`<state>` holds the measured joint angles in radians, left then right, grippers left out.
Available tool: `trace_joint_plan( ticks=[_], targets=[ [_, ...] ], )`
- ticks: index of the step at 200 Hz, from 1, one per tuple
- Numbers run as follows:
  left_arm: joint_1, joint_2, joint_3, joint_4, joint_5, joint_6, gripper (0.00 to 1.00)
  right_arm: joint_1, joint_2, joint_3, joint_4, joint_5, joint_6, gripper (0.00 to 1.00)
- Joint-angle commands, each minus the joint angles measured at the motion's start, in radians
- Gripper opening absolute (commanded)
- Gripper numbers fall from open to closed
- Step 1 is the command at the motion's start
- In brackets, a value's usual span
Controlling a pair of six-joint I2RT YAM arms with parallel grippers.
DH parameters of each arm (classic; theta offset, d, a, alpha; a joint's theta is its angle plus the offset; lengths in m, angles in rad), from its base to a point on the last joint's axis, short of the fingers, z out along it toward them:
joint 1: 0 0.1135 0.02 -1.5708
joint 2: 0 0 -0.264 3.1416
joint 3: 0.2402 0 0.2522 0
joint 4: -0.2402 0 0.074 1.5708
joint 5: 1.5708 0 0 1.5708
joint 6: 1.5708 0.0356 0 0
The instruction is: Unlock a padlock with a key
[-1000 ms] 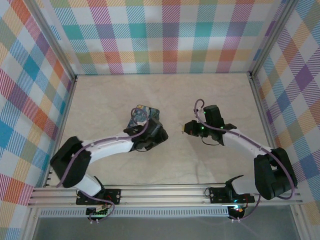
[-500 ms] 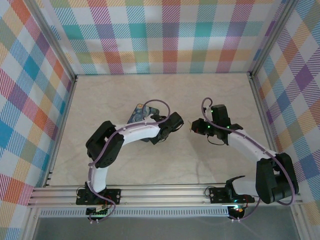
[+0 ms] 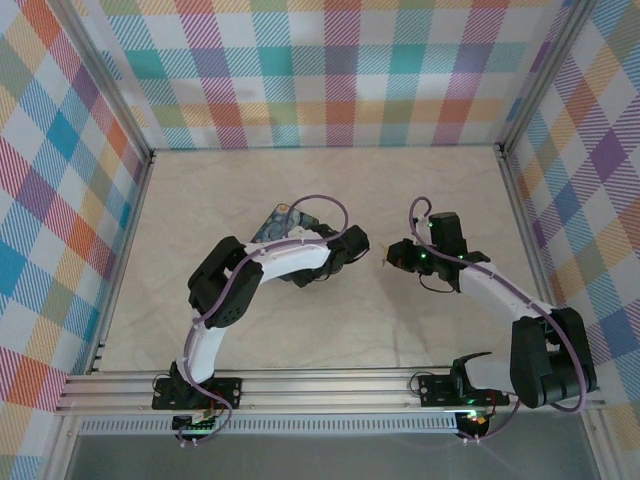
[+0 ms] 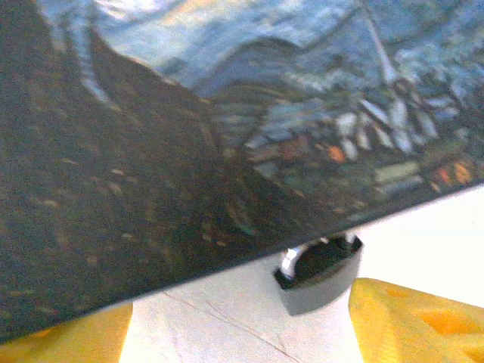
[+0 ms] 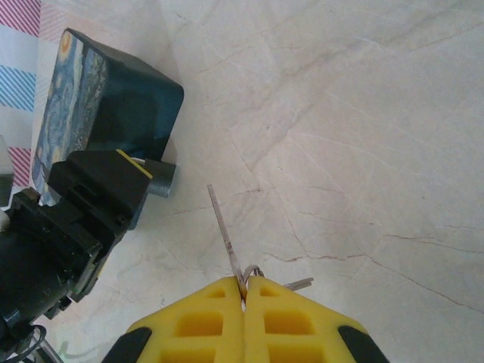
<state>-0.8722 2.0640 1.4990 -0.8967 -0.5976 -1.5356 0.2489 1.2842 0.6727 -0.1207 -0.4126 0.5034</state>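
In the left wrist view the padlock (image 4: 321,274), dark-bodied with a silvery shackle, sits on the table against the lower edge of the painted box (image 4: 227,113). My left gripper (image 4: 234,327) is open, its yellow fingers (image 4: 416,318) on either side of the padlock, which lies nearer the right one. My right gripper (image 5: 243,289) is shut on the key (image 5: 224,227), whose thin blade points out toward the padlock (image 5: 161,180). A ring and a second key (image 5: 296,283) poke out beside the fingers. From above, the left gripper (image 3: 355,243) points back toward the box, away from the right gripper (image 3: 391,258).
The box with the blue swirling print (image 3: 275,222) lies left of centre, under the left forearm (image 3: 290,255). Checked walls (image 3: 330,70) close in the pale marble table (image 3: 440,190) on three sides. Bare tabletop stretches behind and in front of the grippers.
The left arm has swung right and stretched out, turning its gripper back toward the box. The right gripper has drifted slightly right, still holding the key.
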Motion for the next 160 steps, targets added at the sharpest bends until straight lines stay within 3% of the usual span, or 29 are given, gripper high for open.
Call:
trace_joint_plan(
  ticks=[1,44,73,120,160],
  targets=[
    [0.018,-0.113,-0.095,-0.076,-0.09,0.032,0.76,-0.004,0.01,-0.013,0.031,-0.043,-0.018,0.0],
    [0.091,-0.251,-0.256,0.062,-0.098,0.158,0.76,-0.004,0.017,-0.005,0.038,-0.067,-0.012,0.0],
    [0.085,-0.259,-0.226,0.109,-0.029,0.26,0.76,-0.003,-0.001,-0.009,0.024,-0.064,-0.017,0.0],
    [0.018,-0.208,-0.163,0.065,0.089,0.156,0.76,-0.003,-0.004,-0.009,0.011,-0.054,-0.019,0.0],
    [0.022,-0.09,-0.051,0.042,0.08,0.132,0.77,-0.003,-0.01,0.002,-0.001,-0.061,-0.022,0.0]
  ],
)
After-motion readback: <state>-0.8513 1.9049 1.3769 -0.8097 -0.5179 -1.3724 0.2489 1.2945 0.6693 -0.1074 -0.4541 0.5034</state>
